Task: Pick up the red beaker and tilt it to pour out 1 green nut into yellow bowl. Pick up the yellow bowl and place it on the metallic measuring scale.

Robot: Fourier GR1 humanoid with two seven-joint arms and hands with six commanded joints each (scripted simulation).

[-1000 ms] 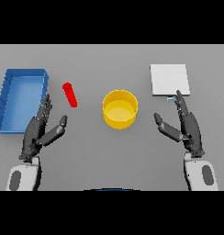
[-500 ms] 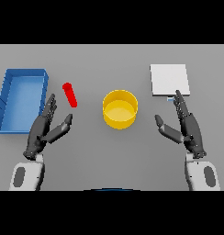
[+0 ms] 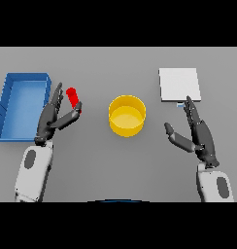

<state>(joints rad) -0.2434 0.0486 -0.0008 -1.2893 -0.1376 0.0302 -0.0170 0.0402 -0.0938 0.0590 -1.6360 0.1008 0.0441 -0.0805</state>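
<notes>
red beaker [image 3: 74, 99] work is only starting: nothing is lifted, nothing poured. nearest the robot, the left hand [image 3: 55, 119] sits low on the left with fingers straight and spread, holding nothing, and it has crept up and inward over the last second, so that its thumb now reaches the beaker's lower end where a second ago there was clear table between them. whether it truly touches, the view does not settle. the right hand [image 3: 198, 133] is open too, idle at the lower right, much where it was. further out, the yellow bowl [image 3: 126, 115] stands mid-table, unmoved, its inside plain yellow; no green nut can be made out anywhere. the beaker stands upright just beside the blue bin [image 3: 21, 108]. farthest, the measuring scale [image 3: 179, 84] waits bare beyond the right fingertips. judging by the shift, the left hand is closing for a grasp; it must wrap the beaker before any tilt.
</notes>
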